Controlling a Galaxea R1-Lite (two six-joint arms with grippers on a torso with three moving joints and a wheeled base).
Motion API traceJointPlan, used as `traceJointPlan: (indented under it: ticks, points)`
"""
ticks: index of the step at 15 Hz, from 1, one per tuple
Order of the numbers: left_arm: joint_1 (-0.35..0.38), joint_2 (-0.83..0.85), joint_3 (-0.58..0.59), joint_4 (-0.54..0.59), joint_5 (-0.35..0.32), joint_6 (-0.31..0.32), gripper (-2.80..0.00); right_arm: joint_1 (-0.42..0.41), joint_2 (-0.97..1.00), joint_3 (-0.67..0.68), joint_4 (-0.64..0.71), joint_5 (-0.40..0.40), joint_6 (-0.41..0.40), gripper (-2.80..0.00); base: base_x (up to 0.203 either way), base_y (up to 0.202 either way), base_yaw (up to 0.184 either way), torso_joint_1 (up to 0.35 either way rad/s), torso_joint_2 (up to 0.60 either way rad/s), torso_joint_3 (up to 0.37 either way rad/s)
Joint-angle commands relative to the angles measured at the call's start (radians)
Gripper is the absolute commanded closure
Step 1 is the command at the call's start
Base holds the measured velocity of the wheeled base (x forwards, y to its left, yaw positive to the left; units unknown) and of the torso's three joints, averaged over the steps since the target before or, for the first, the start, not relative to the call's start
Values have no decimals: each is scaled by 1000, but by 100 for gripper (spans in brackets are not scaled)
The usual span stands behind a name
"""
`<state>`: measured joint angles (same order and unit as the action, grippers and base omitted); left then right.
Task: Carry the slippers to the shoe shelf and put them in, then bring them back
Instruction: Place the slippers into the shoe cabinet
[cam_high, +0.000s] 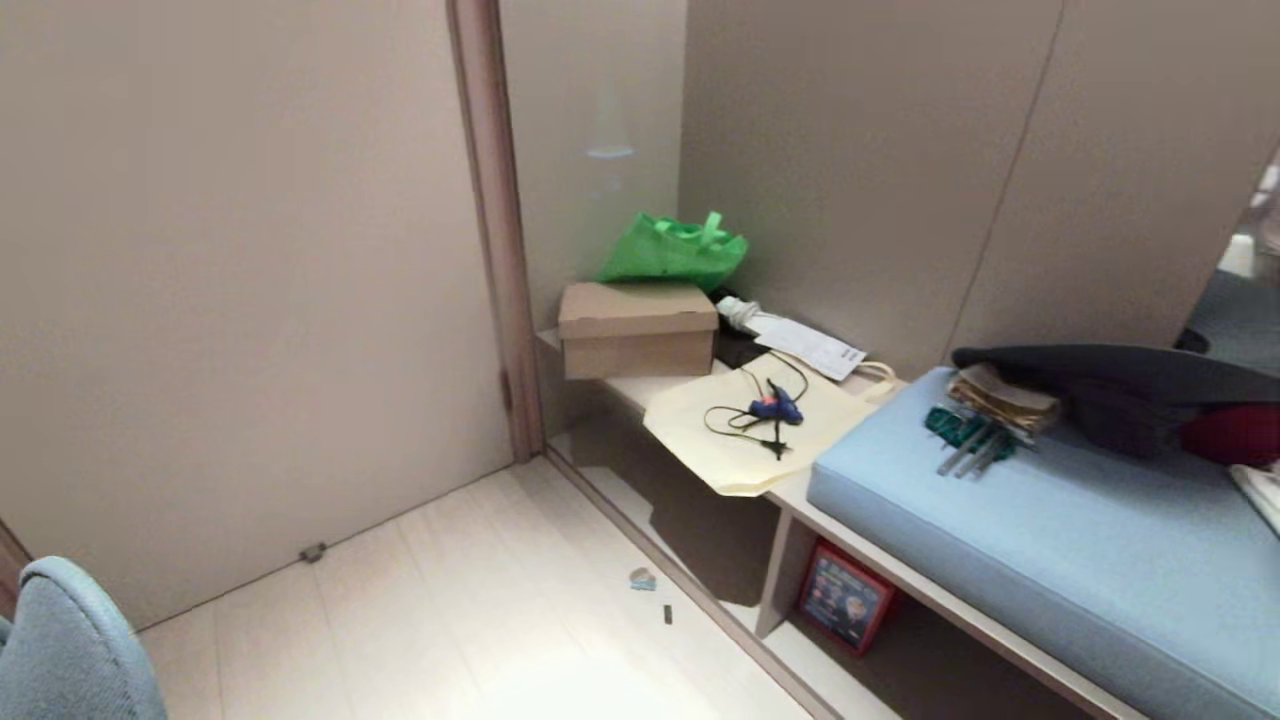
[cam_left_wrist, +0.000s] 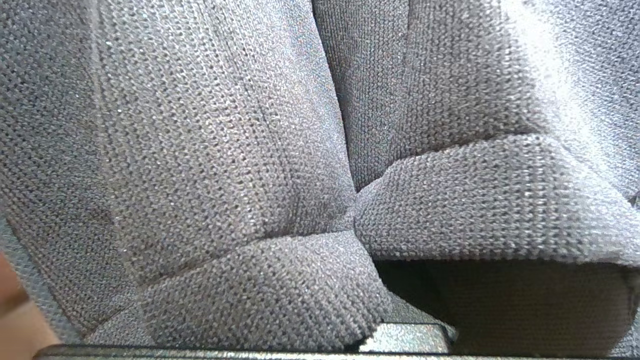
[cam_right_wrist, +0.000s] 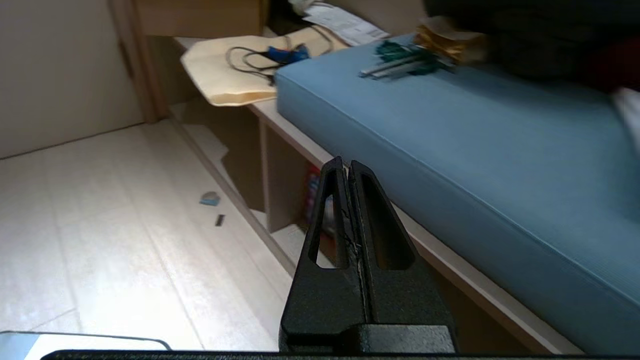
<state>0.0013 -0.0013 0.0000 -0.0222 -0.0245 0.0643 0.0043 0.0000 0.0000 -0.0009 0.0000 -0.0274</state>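
Dark grey knitted fabric of the slippers (cam_left_wrist: 280, 165) fills the left wrist view, two folds pressed together side by side right against the camera. My left gripper is buried under this fabric and shut on the slippers. Neither arm shows in the head view. My right gripper (cam_right_wrist: 348, 165) is shut and empty, held low and pointing toward the front edge of the bench. The shoe shelf (cam_high: 700, 530) is the low cubby under the bench board, with a pale base board (cam_right_wrist: 295, 240) and a vertical divider (cam_high: 775, 570).
On the bench lie a blue cushion (cam_high: 1050, 540), a cream tote bag with a blue glue gun (cam_high: 775, 405), a cardboard box (cam_high: 635, 330) and a green bag (cam_high: 675, 250). A red framed picture (cam_high: 845, 600) stands in the cubby. Small scraps (cam_high: 643, 578) lie on the pale floor. A blue-grey chair (cam_high: 60, 650) stands at the near left.
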Motion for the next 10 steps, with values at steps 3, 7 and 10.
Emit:
traceJointPlan:
  ticks: [3,7,10]
  points:
    - [0,1,8,-1,-2,2,0,0,2,0,-1,0,-2,0,1,8,-176,1,3,3]
    - [0,1,9,-1,-2,0,0,0,2,0,-1,0,-2,0,0,8,-179,2,3,3]
    - [0,1,8,-1,-2,2,0,0,2,0,-1,1,-2,0,0,8,-173,3,0,3]
